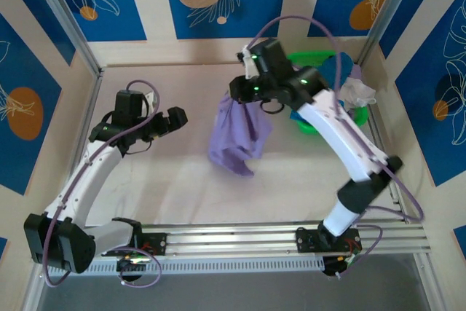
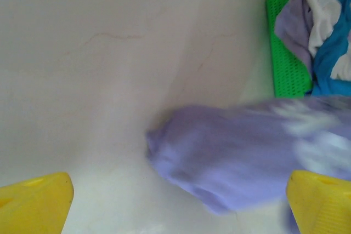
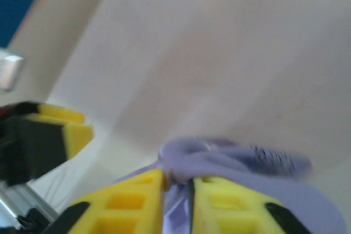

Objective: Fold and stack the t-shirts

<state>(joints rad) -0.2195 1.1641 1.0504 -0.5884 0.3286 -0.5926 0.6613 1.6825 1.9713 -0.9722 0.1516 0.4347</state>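
Now our right gripper [image 3: 176, 182] pinches a bunched edge of the soft lavender-purple cloth t-shirt [image 1: 237, 136], holding it high so it hangs loose over the pale table [image 1: 167, 187] — to open out, we judge. Our left gripper [image 1: 177, 116] hovers wide-spread near the hanging cloth — ready for a corner.

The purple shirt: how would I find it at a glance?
Look at the middle of the pale table, just left of the green basket. The lavender t-shirt hangs bunched from the right arm's tool; the other shirts lie heaped in the basket.
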